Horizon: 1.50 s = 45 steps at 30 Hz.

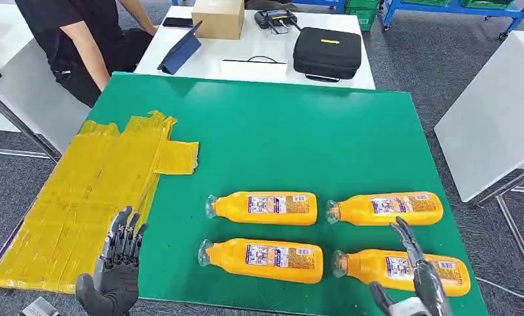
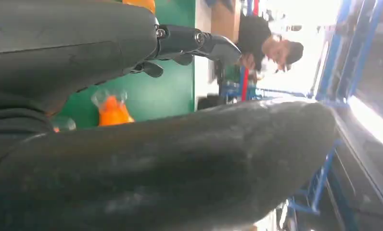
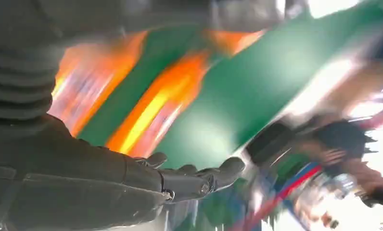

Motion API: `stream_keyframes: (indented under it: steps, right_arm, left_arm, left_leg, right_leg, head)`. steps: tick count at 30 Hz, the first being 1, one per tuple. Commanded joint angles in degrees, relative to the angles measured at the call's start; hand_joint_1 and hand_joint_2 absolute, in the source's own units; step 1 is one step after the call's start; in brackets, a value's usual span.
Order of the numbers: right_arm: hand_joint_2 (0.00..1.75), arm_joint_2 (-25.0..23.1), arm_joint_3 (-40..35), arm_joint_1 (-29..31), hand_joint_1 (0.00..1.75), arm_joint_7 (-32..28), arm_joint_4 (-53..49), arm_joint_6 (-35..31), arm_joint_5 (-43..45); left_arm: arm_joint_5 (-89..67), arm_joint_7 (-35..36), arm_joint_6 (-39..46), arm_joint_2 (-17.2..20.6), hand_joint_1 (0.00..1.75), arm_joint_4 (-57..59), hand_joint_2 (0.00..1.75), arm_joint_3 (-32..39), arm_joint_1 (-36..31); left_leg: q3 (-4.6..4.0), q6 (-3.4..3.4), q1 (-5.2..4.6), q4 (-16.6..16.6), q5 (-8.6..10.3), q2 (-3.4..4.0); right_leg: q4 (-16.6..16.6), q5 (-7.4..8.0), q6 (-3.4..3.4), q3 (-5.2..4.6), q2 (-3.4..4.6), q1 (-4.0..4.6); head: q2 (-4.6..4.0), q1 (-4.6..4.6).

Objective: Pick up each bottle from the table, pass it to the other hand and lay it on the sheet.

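Several orange juice bottles lie on their sides on the green table (image 1: 279,131), caps pointing left: a far-left bottle (image 1: 262,208), a far-right bottle (image 1: 386,208), a near-left bottle (image 1: 262,260) and a near-right bottle (image 1: 404,270). A yellow sheet (image 1: 88,197) covers the table's left side. My left hand (image 1: 118,263) hovers open at the near edge between the sheet and the bottles, fingers spread. My right hand (image 1: 414,276) is open above the near-right bottle, holding nothing. The right wrist view is blurred, with orange bottles (image 3: 151,106) beyond the open fingers (image 3: 204,175).
A person in black (image 1: 81,39) sits at the far left behind the table. A white table beyond holds a black case (image 1: 327,52), a cardboard box (image 1: 218,18) and a tablet (image 1: 180,49). Another white table (image 1: 496,112) stands to the right.
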<state>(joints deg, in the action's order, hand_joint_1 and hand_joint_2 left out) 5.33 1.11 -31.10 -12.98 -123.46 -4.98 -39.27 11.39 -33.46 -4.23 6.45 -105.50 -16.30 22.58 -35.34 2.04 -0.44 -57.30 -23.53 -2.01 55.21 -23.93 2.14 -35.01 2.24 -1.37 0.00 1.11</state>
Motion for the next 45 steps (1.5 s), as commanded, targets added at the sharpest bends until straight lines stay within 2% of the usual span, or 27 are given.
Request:
stream_keyframes:
  steps: [1,2,7,11,13,31,34,38,43,45]
  right_arm:
    - [1.75,2.17,12.58,-4.08,0.00,0.97,-5.32,3.76,-4.42]
    - [1.75,1.82,12.88,-4.02,0.00,0.82,-5.41,4.16,-4.19]
    - [1.75,-0.27,13.69,-2.58,0.00,-0.01,-5.12,5.82,-4.59]
    - [1.75,-1.33,14.38,-2.02,0.00,0.57,-5.98,6.50,-9.44]
    - [1.75,-1.17,15.03,-1.86,0.00,1.23,-6.16,9.15,-12.03]
    - [1.75,-1.17,15.03,-1.86,0.00,1.23,-6.16,9.15,-12.03]
    - [1.75,-1.84,16.50,0.08,0.00,2.03,-4.43,14.49,-16.43]
    - [1.75,2.64,17.22,2.67,0.00,2.57,2.46,17.32,-16.42]
    - [1.75,3.61,14.78,5.53,0.00,4.18,8.98,18.71,-17.45]
    - [1.75,5.13,12.91,8.50,0.00,7.29,12.15,20.00,-19.22]
  left_arm:
    - [-1.55,0.89,-4.80,-3.86,0.00,4.04,0.00,3.74,-2.99]
    - [-1.65,0.98,-5.07,-4.15,0.00,3.89,0.00,4.00,-3.20]
    - [-2.47,1.95,-6.88,-5.36,0.00,3.28,0.00,5.79,-2.75]
    - [-3.35,2.23,-8.10,-5.96,0.00,3.31,0.00,6.57,-2.34]
    - [-3.51,2.26,-8.18,-6.01,0.00,3.32,0.00,6.67,-2.20]
    - [-3.51,2.26,-8.18,-6.01,0.00,3.32,0.00,6.67,-2.20]
    - [-3.55,2.90,-8.57,-6.46,0.00,2.79,0.00,6.72,-2.22]
    - [-3.13,4.09,-9.54,-6.66,0.00,3.31,0.00,5.89,-3.13]
    - [-3.29,4.84,-9.90,-6.32,0.00,4.04,0.00,5.02,-4.51]
    - [-2.94,4.87,-9.87,-5.69,0.00,4.42,0.00,4.94,-5.25]
  left_leg:
    - [0.24,-0.14,-0.02,-0.03,-0.13,0.04]
    - [0.07,-0.09,-0.03,0.03,-0.05,0.05]
    - [0.27,-0.18,0.01,0.00,-0.13,0.22]
    - [0.12,-0.07,-0.01,0.03,-0.04,0.18]
    - [0.27,-0.15,0.03,0.00,-0.12,0.25]
    - [0.20,-0.12,0.01,0.03,-0.06,0.22]
    - [0.28,-0.16,0.03,0.01,-0.12,0.29]
    - [0.24,-0.09,0.04,0.05,-0.05,0.28]
    - [0.32,-0.10,0.07,0.08,-0.02,0.24]
    - [0.30,-0.09,0.05,0.09,-0.01,0.31]
  right_leg:
    - [0.03,-0.13,-0.12,0.25,-0.32,0.04]
    - [-0.04,-0.01,-0.07,0.27,-0.21,0.01]
    - [-0.01,0.03,-0.11,0.73,-0.23,0.08]
    - [-0.02,0.11,-0.02,0.55,-0.12,0.03]
    - [-0.02,0.04,-0.09,0.69,-0.18,0.09]
    - [-0.03,0.08,-0.06,0.64,-0.14,0.06]
    - [-0.03,0.05,-0.09,0.71,-0.15,0.09]
    - [-0.12,0.14,-0.03,0.69,-0.07,0.08]
    - [-0.18,0.14,-0.06,0.80,-0.17,0.13]
    - [-0.17,0.17,-0.06,0.77,-0.07,0.11]
  head:
    - [0.00,0.04]
    - [0.00,0.04]
    - [0.00,0.04]
    - [0.00,0.07]
    - [0.00,0.07]
    - [0.00,0.04]
    - [0.00,0.04]
    - [0.00,0.06]
    - [0.00,0.04]
    - [0.00,0.04]
